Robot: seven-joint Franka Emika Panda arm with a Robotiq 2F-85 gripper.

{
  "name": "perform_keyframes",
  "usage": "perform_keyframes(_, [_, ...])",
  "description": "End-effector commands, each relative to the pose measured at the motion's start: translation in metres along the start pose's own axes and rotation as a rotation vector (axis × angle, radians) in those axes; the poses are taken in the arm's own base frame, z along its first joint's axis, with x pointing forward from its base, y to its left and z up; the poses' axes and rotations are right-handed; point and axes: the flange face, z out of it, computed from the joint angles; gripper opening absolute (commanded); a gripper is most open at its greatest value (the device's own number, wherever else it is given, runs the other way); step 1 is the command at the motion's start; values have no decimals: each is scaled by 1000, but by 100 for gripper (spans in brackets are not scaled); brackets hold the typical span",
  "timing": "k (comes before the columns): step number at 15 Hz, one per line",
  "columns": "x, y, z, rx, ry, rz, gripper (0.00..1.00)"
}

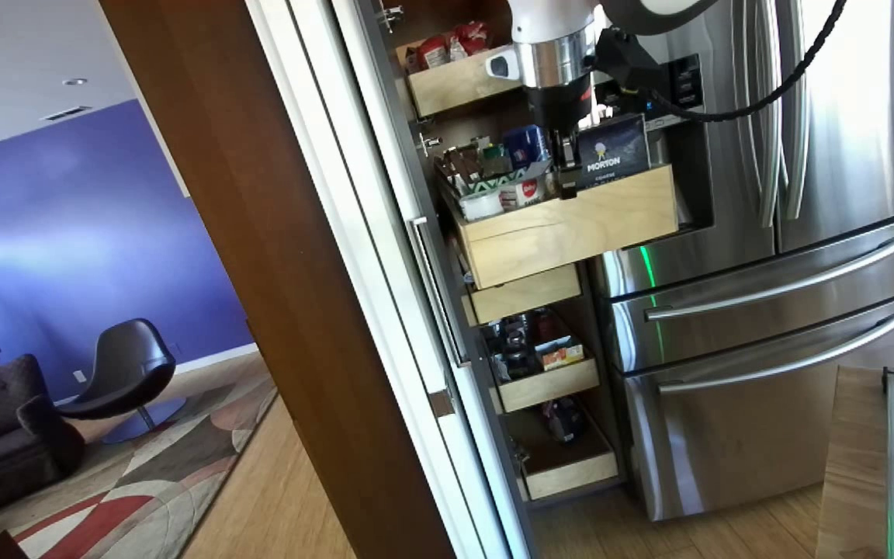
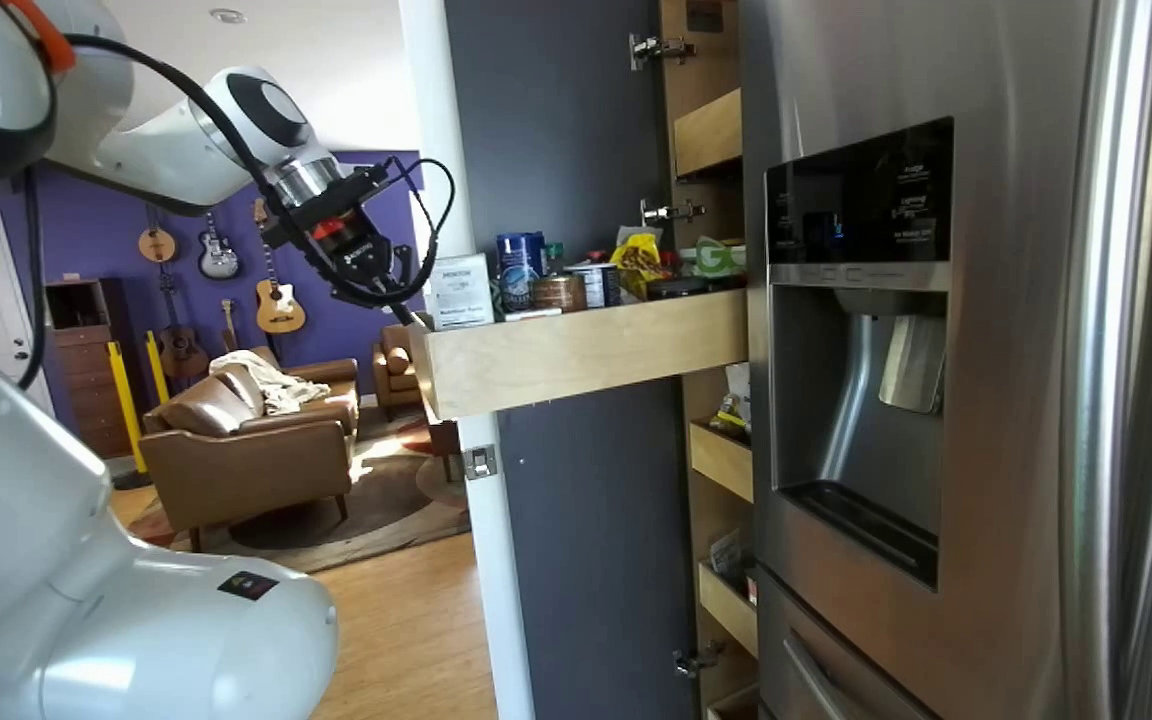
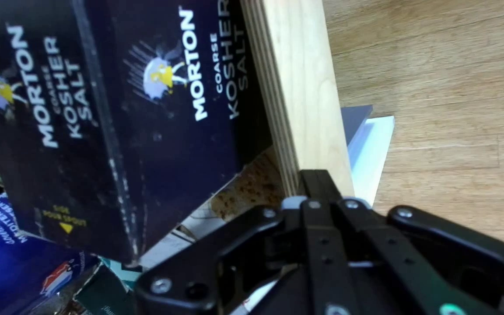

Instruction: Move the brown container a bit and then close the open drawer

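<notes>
The open drawer [image 1: 571,233] of pale wood stands pulled out from the tall cabinet, filled with groceries; its side [image 2: 586,350] also shows in an exterior view. My gripper [image 3: 315,175] is shut with nothing between its fingers. Its tips overlap the top of the drawer's front panel [image 3: 306,87] in the wrist view; whether they touch it I cannot tell. In both exterior views the gripper [image 1: 567,186] comes down at the outer side of that panel. A round brown container [image 2: 558,293] sits in the drawer, behind the dark Morton salt box [image 3: 190,109].
A blue canister [image 2: 519,268] and a yellow bag [image 2: 639,257] rise above the drawer's side. Lower pull-outs [image 1: 552,384] sit further back. The steel fridge [image 1: 765,435] stands right beside the cabinet, and the dark cabinet door [image 2: 576,560] hangs open on the opposite side.
</notes>
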Motion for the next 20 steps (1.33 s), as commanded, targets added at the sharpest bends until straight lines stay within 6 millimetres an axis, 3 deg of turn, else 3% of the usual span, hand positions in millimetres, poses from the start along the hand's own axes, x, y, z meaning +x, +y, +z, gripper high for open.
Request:
perform_keyframes(1, [-2, 3, 27, -80, -25, 39, 0])
perform_keyframes(10, [0, 43, 75, -184, 6, 246, 0])
perform_keyframes(16, [-12, 78, 145, -199, -40, 398, 0])
perform_keyframes(20, [-18, 112, 161, -254, -12, 577, 0])
